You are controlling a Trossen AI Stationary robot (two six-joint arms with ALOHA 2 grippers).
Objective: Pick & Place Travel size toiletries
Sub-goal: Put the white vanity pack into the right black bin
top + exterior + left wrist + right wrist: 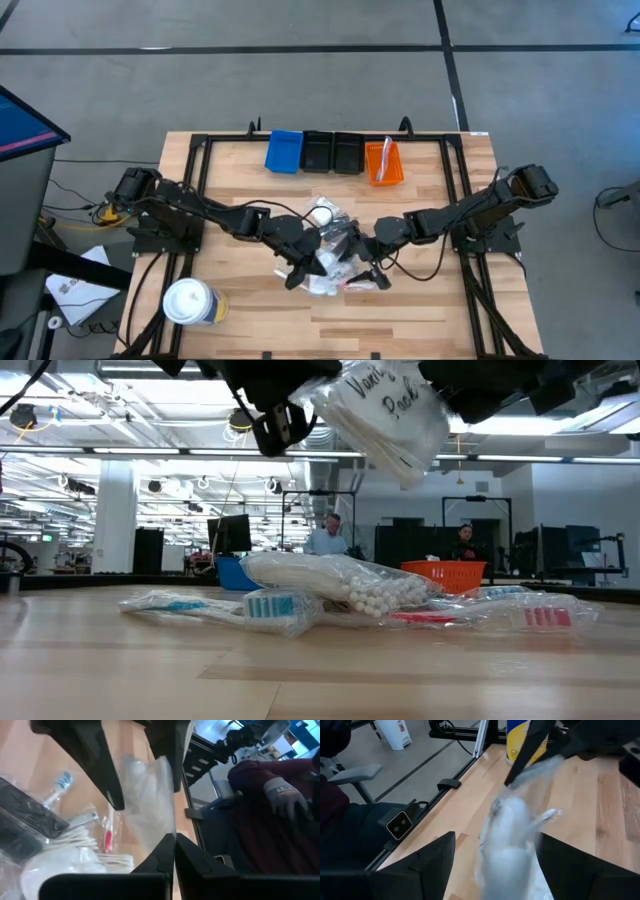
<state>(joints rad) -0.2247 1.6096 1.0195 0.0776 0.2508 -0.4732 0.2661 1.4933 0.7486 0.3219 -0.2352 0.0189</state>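
Clear sachets, cotton swabs and red and blue toothbrush-like sticks lie heaped at the table's middle (335, 250) (340, 585). One clear sachet with handwriting on it (385, 415) hangs in the air above the heap. My left gripper (174, 842) (303, 268) is shut on this sachet. My right gripper (495, 865) (357, 262) faces it from the table's right and is open. Its two fingers stand on either side of the sachet (512, 827) without touching it. My left gripper pinches the clear sachet by a thin edge (167, 822) between its two fingertips, coming from the table's left. The sachet is lifted clear of the heap and reaches away from the fingers toward the right gripper.
At the far edge stand a blue bin (284, 151), two black bins (333, 152) and an orange bin (383, 162) with a stick in it. A white tub with a yellow label (190, 302) stands near the near left corner. People show in the room behind.
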